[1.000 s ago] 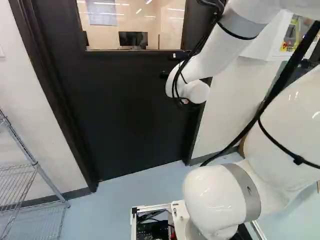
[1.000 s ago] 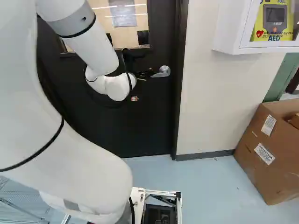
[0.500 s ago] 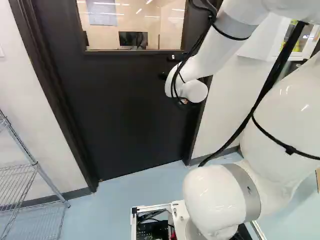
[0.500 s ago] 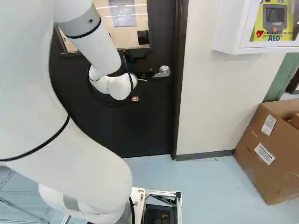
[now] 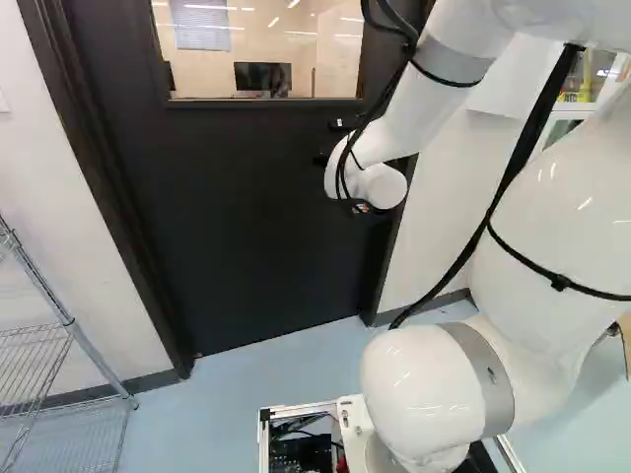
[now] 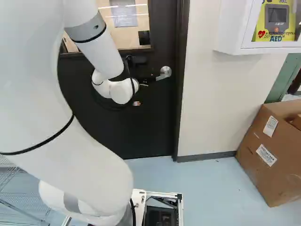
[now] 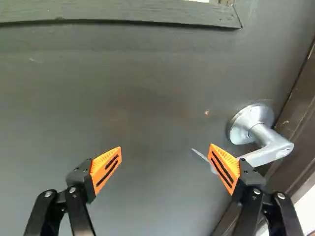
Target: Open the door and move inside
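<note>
So my black two-fingered gripper with orange pads (image 6: pixel 148 81) is spread wide in front of the big dark door (image 5: pixel 256 217). The silver metal lever handle (image 7: pixel 268 139) is mostly outside my fingers, ahead of and beside the one nearer the dark door frame (image 7: pixel 301 115). It runs behind that finger, tip peeking into the gap. Can't tell if they're touching, tbh.

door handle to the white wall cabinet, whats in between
Between the handle and the cabinet lie a narrow strip of door, the dark frame and pale wall, as the right base view shows.
</note>
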Tool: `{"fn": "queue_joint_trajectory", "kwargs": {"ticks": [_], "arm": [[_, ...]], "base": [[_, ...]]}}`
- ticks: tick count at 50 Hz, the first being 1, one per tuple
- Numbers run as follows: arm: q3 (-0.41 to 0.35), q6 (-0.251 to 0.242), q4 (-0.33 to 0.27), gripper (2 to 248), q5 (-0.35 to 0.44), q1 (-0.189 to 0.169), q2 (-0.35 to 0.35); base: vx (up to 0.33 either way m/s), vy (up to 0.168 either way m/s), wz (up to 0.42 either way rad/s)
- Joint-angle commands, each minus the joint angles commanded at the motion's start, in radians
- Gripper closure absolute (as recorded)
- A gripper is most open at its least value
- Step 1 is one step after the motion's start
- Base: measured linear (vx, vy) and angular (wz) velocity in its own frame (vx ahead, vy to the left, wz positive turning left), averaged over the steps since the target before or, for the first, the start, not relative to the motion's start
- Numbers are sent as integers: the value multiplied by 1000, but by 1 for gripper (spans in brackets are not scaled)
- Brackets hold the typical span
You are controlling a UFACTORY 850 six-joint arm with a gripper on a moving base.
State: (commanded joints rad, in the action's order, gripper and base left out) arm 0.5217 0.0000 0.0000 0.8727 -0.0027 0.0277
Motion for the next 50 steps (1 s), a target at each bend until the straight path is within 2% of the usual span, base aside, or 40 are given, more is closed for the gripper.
{"fn": "queue_joint_trajectory", "kwargs": {"ticks": [33,50], "arm": [[-7,0,0,3,0,0,-54],[-72,0,0,3,0,-8,10]], "base": [[0,0,0],[0,0,0]]}}
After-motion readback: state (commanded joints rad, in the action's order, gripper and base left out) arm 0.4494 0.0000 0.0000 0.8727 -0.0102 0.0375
